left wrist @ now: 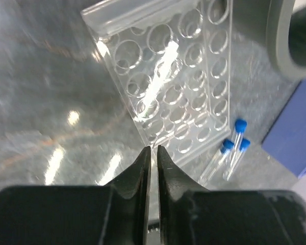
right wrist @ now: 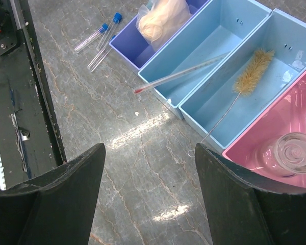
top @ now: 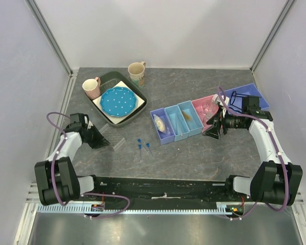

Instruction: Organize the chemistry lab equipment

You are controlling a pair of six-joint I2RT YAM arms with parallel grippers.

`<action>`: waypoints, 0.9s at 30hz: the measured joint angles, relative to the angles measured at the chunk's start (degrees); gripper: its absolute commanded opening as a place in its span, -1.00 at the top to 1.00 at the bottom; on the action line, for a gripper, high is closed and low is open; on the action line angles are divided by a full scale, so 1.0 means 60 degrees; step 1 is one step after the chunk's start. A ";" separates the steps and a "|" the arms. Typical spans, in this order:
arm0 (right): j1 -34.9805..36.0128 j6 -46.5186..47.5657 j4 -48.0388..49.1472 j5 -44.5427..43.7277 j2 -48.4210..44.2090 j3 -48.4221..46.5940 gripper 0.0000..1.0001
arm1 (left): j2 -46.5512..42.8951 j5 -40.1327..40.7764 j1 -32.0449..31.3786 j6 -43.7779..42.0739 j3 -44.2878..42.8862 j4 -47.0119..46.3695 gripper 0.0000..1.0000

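A clear holed tube rack (left wrist: 168, 87) lies flat on the table at the left (top: 112, 139). My left gripper (left wrist: 153, 149) is shut to a thin slit, its tips at the rack's near corner; whether they pinch it is not visible. Three blue-capped tubes (left wrist: 229, 153) lie loose to the right of the rack (top: 143, 147). My right gripper (right wrist: 150, 148) hangs open over bare table beside the pink bin (right wrist: 275, 127), which holds a clear flask (right wrist: 290, 153). A whitish bag (right wrist: 160, 18) fills the purple bin. A thin rod (right wrist: 183, 74) and a brush (right wrist: 250, 71) lie in the light-blue bins. A black wire frame (top: 239, 99) sits in the far blue bin.
A grey tray (top: 140, 109) at the back left carries a blue dotted plate (top: 117, 100). A pink mug (top: 91, 88) and a cream mug (top: 136, 73) stand beside it. The black base rail (top: 158, 186) runs along the near edge.
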State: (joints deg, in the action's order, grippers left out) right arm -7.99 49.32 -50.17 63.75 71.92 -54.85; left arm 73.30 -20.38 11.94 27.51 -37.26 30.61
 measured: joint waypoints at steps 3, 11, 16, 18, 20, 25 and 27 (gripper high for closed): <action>0.0000 0.0004 -0.0015 0.0000 -0.0015 0.0000 -0.57 | -0.0743 -0.0328 -0.0204 0.0277 0.0229 0.0714 0.52; 0.0004 0.0036 -0.0022 0.0000 -0.0018 -0.0007 -0.57 | -0.2390 -0.0120 -0.0175 0.0131 -0.0543 0.1687 -0.11; 0.0004 0.0040 -0.0018 -0.0004 -0.0018 -0.0007 -0.57 | -0.1603 0.0324 0.0033 -0.0098 -0.1523 0.0984 -0.01; 0.0004 0.0040 -0.0022 -0.0007 -0.0018 -0.0011 -0.57 | -0.0539 0.0423 0.0160 -0.0164 -0.2000 0.0608 0.08; 0.0004 0.0040 -0.0022 -0.0029 -0.0018 -0.0011 -0.57 | 0.0444 0.0619 0.0270 -0.0186 -0.2266 0.0142 0.26; 0.0004 0.0051 -0.0022 -0.0036 -0.0015 -0.0011 -0.57 | 0.1789 0.0903 0.0528 -0.0171 -0.2412 -0.0372 0.43; 0.0004 0.0069 -0.0022 -0.0040 -0.0015 -0.0011 -0.57 | 0.2291 0.0911 0.0565 -0.0164 -0.2605 -0.0470 0.53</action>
State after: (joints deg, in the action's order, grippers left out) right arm -7.97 49.74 -50.30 63.51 71.83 -54.92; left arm 87.05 -14.92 15.33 26.52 -52.88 27.79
